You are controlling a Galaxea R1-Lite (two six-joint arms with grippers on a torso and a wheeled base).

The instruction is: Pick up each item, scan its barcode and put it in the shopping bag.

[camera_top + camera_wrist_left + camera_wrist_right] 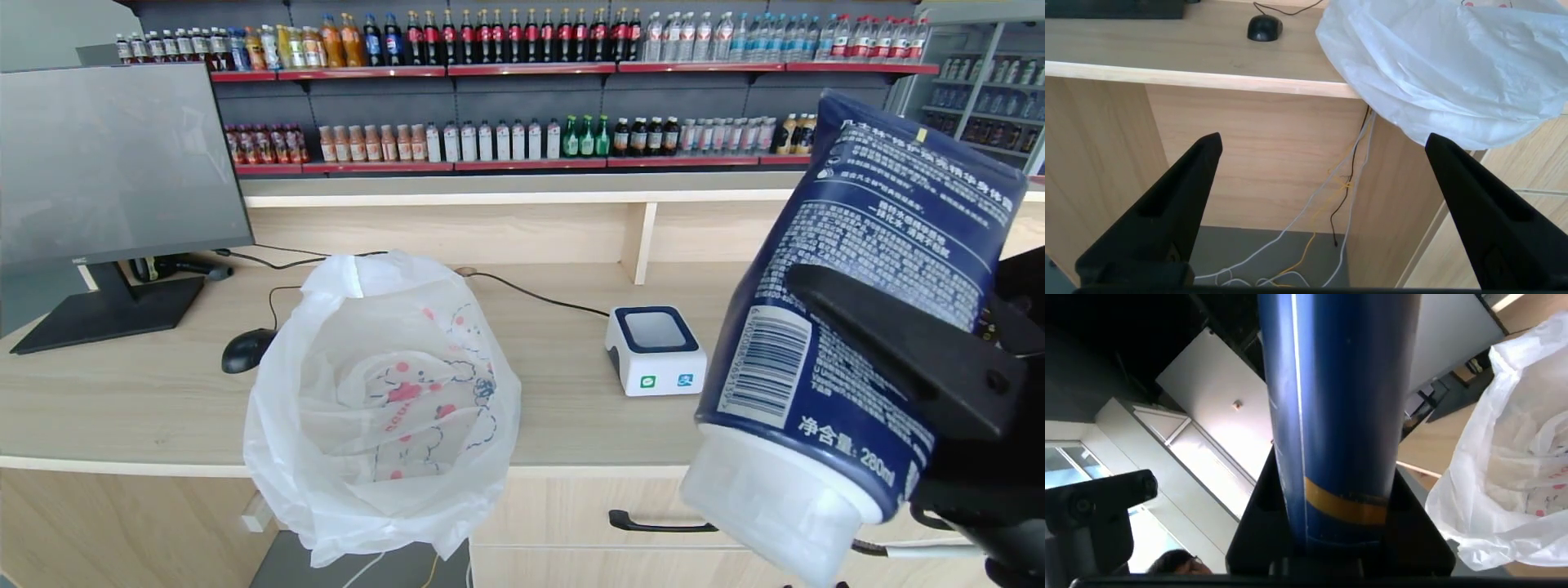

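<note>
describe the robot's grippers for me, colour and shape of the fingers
Both are matte black. The left gripper has two flat, wedge-shaped fingers that taper to blunt tips, with no visible markings. The right gripper has a broad flat bar of a finger with a rounded tip and a round fastener near its base; a pale cable runs under its body.

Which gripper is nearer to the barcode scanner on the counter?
Probably the right. The right gripper, shut on the blue tube, is raised right of the scanner. The left gripper hangs open in front of the counter edge, past the shopping bag.
</note>
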